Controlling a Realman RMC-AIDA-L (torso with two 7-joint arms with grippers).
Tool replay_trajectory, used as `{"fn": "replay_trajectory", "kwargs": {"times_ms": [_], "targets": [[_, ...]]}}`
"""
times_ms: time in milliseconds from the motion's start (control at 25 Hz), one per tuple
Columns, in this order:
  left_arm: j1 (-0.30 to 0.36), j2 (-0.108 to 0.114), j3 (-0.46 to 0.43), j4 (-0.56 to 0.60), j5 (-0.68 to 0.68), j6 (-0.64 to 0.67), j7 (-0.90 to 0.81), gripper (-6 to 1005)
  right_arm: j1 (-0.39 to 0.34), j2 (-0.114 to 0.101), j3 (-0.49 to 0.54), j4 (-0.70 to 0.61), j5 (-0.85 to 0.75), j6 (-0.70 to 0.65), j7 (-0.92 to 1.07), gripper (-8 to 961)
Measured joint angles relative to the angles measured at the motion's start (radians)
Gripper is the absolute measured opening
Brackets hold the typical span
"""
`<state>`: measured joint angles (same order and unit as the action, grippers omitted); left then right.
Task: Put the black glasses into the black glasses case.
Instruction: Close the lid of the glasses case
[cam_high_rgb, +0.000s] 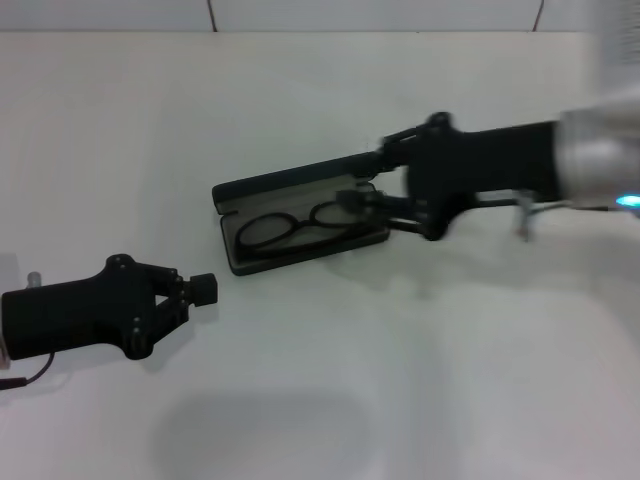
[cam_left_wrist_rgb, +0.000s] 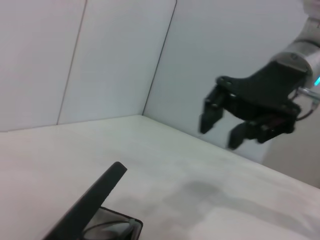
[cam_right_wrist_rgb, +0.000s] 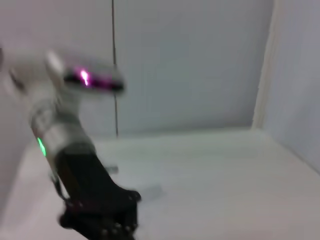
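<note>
Broadly, the white table (cam_high_rgb: 330, 400) fills the scene, bare across its near half and along its far strip up to the wall (cam_high_rgb: 370, 14), so there is open surface on every side of both arms. The right gripper (cam_high_rgb: 362, 178) reaches in from the right, above the table's middle, its two fingers partly spread; one finger sits at the raised lid's end, the other over the tray's right end. From the left wrist view it hangs clear above the surface with its jaws apart and nothing between them.

Directly ahead of that claw lies the black glasses case (cam_high_rgb: 300, 215), open, with its lid tipped up along the far edge. Inside its tray, just left of the claw's lower finger, rest the black glasses (cam_high_rgb: 300, 223), lenses side by side.

The left gripper (cam_high_rgb: 195, 288) hangs above the table, well left of and nearer than the right claw, just short of the case's near-left corner, not touching it; its fingers are closed together, empty.
</note>
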<state>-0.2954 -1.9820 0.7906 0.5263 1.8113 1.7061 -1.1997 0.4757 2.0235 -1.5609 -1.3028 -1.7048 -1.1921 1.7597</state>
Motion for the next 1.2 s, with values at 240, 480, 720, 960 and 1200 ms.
{"fn": "replay_trajectory", "kwargs": {"times_ms": [240, 480, 720, 960, 1200], "targets": [[-0.028, -0.002, -0.001, 0.002, -0.003, -0.001, -0.001, -1, -0.117, -0.004, 0.226, 0.220, 0.202, -0.211, -0.288, 403], [-0.062, -0.002, -0.005, 0.002, -0.021, -0.010, -0.005, 0, -0.131, -0.006, 0.356, 0.514, 0.211, -0.312, -0.531, 421], [-0.120, -0.002, -0.020, 0.001, -0.017, -0.013, -0.086, 0, -0.133, -0.003, 0.367, 0.700, 0.217, -0.318, -0.739, 651], [-0.156, 0.005, -0.018, -0.001, 0.053, -0.048, -0.202, -1, -0.136, -0.003, 0.380, 0.744, 0.242, -0.321, -0.818, 658], [-0.185, -0.043, -0.018, -0.008, 0.166, -0.234, -0.225, -1, -0.152, -0.008, 0.404, 0.746, 0.242, -0.333, -0.836, 658]]}}
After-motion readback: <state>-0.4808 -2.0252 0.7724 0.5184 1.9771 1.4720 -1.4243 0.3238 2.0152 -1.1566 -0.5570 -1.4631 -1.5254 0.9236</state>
